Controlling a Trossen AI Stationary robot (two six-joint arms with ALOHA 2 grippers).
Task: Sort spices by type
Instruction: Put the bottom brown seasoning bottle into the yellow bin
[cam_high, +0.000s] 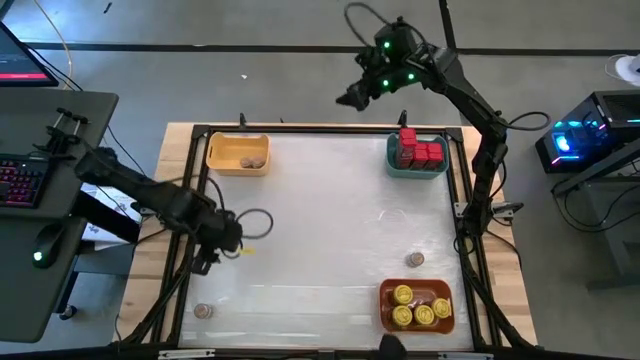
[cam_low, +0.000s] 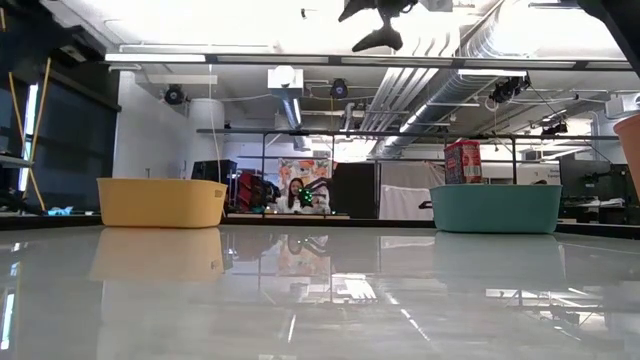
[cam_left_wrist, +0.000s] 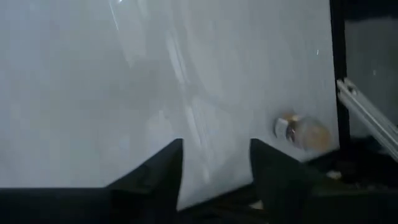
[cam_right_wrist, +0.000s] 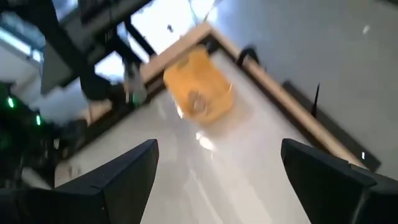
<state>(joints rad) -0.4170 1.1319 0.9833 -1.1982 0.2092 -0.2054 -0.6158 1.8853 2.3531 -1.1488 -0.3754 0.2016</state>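
With three bins mostly filled, the sort is in its closing stretch, and from the high view the score reads clearly: red tins (cam_high: 420, 150) packed in the teal bin (cam_high: 393, 160) at the far right, yellow-lidded jars (cam_high: 418, 308) in the orange bin (cam_high: 384, 310) at the near right, and tan jars (cam_high: 251, 160) in the yellow bin (cam_high: 222, 166) at the far left. Two tan jars are loose on the table (cam_high: 330, 220): one (cam_high: 414, 260) near the right side just beyond the orange bin, another (cam_high: 203, 311) at the near left corner. The left gripper (cam_high: 222, 250) hangs over the left edge of the table, apart from the corner jar, which lies nearer the front edge; the right gripper (cam_high: 352, 97) is raised high beyond the far edge, waiting. Down at the low view, the yellow bin (cam_low: 160, 202) and the teal bin (cam_low: 495, 208) stand at the far side, one red tin (cam_low: 462, 160) poking above the teal rim, and the right gripper (cam_low: 378, 38) dangles overhead. Over to the left wrist view: the left gripper (cam_left_wrist: 215, 168) shows its fingers parted with nothing between them, and the loose tan jar (cam_left_wrist: 300, 132) stands upright off to one side of them, near the table's edge, not touching. My read: the pick of that jar is in hand, so the next move calls for swinging across to centre it between the fingers, lowering, then closing. Finally, the right wrist view: the right gripper (cam_right_wrist: 217, 168) spread wide and empty, the yellow bin (cam_right_wrist: 199, 87) far ahead.
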